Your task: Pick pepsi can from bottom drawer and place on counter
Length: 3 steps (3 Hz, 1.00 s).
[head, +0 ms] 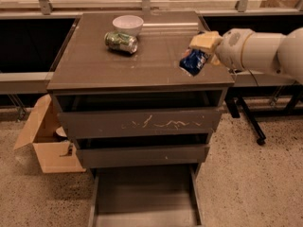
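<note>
My gripper (202, 48) comes in from the right and is shut on the pepsi can (193, 62), a dark-blue can held tilted just above the right part of the counter (142, 60). The can hangs over the counter's surface near its right edge. The bottom drawer (144, 197) stands pulled out at the foot of the cabinet, its flat floor bare.
A green-and-silver can (121, 42) lies on its side at the back of the counter beside a white bowl (128, 24). The scratched-front drawer (139, 123) is shut. An open cardboard box (45, 138) stands on the floor to the left. A black stand leg (248, 119) is on the right.
</note>
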Available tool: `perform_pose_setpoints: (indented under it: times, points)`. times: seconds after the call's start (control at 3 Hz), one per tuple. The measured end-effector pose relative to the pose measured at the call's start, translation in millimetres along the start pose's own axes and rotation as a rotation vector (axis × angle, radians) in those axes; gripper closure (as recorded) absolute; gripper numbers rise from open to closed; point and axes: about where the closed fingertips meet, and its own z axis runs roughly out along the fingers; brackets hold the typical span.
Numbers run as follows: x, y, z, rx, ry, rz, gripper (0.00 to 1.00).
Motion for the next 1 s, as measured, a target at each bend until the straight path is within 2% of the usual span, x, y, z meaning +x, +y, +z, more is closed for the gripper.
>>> perform_pose_setpoints:
  times: [0.33,1.0]
  points:
    - [35.5,-11.2,32.7,0.018,0.042,0.003,1.00]
    - [49.4,-25.1,52.2,0.036,0.053,0.013,1.00]
